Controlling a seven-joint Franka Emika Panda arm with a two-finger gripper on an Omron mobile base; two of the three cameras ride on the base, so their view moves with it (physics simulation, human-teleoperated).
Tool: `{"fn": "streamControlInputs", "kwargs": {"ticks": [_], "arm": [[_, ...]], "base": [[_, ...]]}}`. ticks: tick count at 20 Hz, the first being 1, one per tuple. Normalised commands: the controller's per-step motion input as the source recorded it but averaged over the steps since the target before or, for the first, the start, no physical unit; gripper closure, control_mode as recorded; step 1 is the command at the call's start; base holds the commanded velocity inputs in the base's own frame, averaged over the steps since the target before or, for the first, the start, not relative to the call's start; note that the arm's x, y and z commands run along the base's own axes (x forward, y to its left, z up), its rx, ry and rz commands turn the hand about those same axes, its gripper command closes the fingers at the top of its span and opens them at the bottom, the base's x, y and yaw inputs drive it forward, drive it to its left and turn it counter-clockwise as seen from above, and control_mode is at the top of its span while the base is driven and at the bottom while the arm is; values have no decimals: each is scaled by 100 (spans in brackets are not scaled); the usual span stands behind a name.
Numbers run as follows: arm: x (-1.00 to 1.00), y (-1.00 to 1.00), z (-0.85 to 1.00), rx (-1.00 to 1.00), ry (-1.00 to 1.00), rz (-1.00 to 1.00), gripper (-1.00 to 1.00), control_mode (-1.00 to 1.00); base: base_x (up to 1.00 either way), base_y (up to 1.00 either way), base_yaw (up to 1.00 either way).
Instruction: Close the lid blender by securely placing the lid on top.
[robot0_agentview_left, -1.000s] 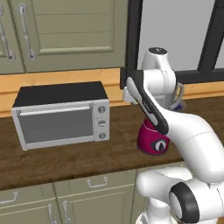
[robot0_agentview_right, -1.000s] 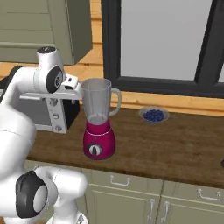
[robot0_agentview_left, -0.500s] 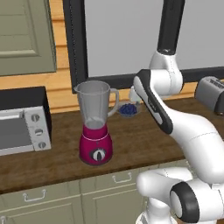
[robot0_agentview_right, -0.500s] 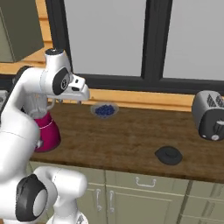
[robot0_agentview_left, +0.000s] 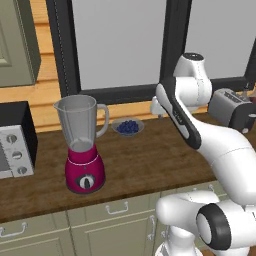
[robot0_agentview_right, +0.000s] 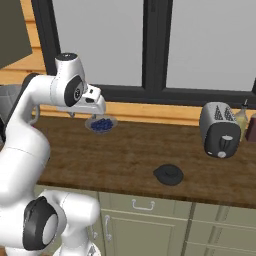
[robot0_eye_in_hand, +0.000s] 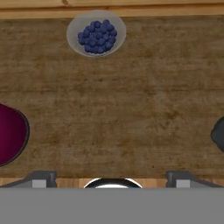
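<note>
Near the front edge of the table, the lid lies loose, well apart from the blender it belongs on.

The lid (robot0_agentview_right: 168, 174) rests flat on the wooden table (robot0_agentview_right: 130, 155), uncovered and easy to take from above. The gripper (robot0_eye_in_hand: 110, 174) hangs high over bare wood with nothing between its spread fingertips, probably positioned to survey both lid and jar. To the left of the lid, the blender (robot0_agentview_left: 82, 143) stands upright and uncapped, with a bowl of blueberries (robot0_eye_in_hand: 96, 33) by the wall and a toaster (robot0_agentview_right: 219, 129) off to one side.

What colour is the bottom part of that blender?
The blender has a magenta base with a black dial; the left base view shows it best.
</note>
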Motion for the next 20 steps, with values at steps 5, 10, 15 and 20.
{"fn": "streamControlInputs", "kwargs": {"ticks": [5, 10, 15, 20], "arm": [[0, 0, 0, 0, 0, 0, -100, 100], [0, 0, 0, 0, 0, 0, -100, 100], [-13, -18, -14, 1, 0, 0, -100, -100], [-61, -100, -50, 14, -2, -6, -100, -100]], "base": [[0, 0, 0], [0, 0, 0], [0, 0, 0], [0, 0, 0]]}}
